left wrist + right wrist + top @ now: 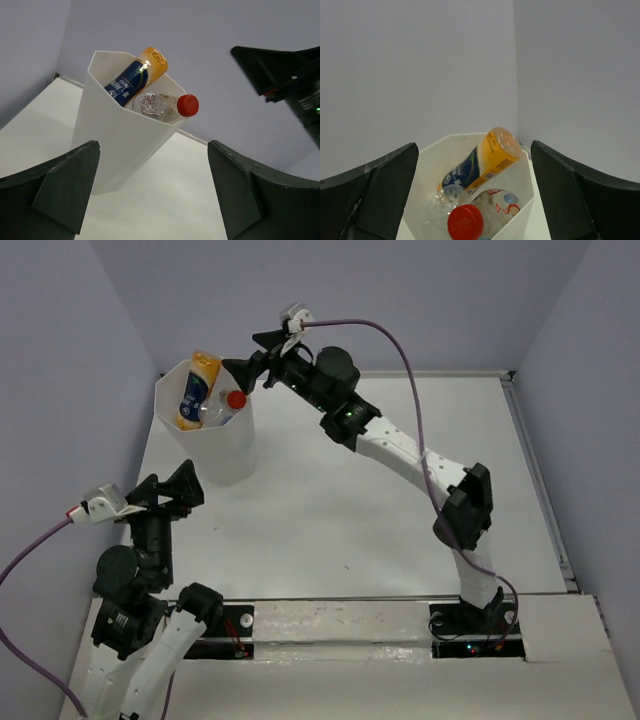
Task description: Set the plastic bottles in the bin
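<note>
Just above the bin's (222, 448) rim, on its far-right side, the right gripper (250, 355) hangs with jaws spread wide and nothing between them. Inside the bin sit the plastic bottles (203, 398): an orange bottle (492, 160) tilted with its end above the rim, a red-capped bottle (487, 210) poking out nearest this gripper. Rising straight up from the bin before swinging away looks wise, lest a finger catch that cap. Near the bin's front, the left gripper (167, 487) is likewise spread, empty.
</note>
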Motion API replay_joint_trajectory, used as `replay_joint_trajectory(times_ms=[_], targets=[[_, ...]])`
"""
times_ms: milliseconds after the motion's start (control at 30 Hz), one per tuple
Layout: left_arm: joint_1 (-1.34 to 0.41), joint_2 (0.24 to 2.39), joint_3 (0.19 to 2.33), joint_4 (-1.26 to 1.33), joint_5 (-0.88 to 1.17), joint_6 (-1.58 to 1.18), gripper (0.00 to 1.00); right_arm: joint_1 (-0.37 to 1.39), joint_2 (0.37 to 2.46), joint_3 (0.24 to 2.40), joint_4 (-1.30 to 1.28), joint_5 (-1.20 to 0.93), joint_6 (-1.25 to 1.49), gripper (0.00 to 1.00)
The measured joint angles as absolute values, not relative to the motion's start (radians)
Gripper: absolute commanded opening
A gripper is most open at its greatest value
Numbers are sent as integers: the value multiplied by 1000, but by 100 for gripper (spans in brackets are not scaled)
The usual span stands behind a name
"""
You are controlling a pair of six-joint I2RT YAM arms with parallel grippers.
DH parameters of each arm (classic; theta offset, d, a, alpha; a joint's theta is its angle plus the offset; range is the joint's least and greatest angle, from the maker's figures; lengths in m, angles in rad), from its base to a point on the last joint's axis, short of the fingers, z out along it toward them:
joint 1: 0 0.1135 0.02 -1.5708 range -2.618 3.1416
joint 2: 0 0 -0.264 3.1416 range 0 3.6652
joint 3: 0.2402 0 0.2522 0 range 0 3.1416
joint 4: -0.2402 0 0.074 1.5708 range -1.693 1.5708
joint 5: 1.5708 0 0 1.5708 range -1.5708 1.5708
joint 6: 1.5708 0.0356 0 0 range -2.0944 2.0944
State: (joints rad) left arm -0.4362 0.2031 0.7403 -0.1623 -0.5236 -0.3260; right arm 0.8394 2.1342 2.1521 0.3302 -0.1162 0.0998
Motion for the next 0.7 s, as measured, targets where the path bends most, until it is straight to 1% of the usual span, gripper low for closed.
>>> replay_joint_trajectory(times_ms=[67, 167, 267, 300, 433, 467, 500, 600, 700], targets=[[-433, 205, 736, -161, -518, -325, 99, 839, 1999, 2007, 360, -93, 105, 100], [-430, 209, 729, -162, -501, -323, 99, 839, 1696, 1659, 397, -20, 109, 100], [-430, 214, 728, -159, -448, -324, 99, 839, 1470, 1416, 440, 71, 109, 100], [-430, 214, 727, -158, -425, -324, 99, 839, 1351, 1292, 436, 124, 119, 100], [-430, 202, 710, -122, -290, -344, 99, 839, 1050, 993, 374, 260, 178, 100], [-430, 197, 705, -118, -269, -350, 99, 839, 1001, 949, 357, 279, 190, 100], [-430, 185, 694, -111, -231, -357, 99, 839, 883, 843, 324, 321, 214, 100], [-430, 170, 683, -105, -160, -363, 99, 839, 625, 624, 245, 402, 263, 100], [-430, 170, 679, -101, -122, -371, 99, 839, 452, 514, 194, 458, 287, 100]])
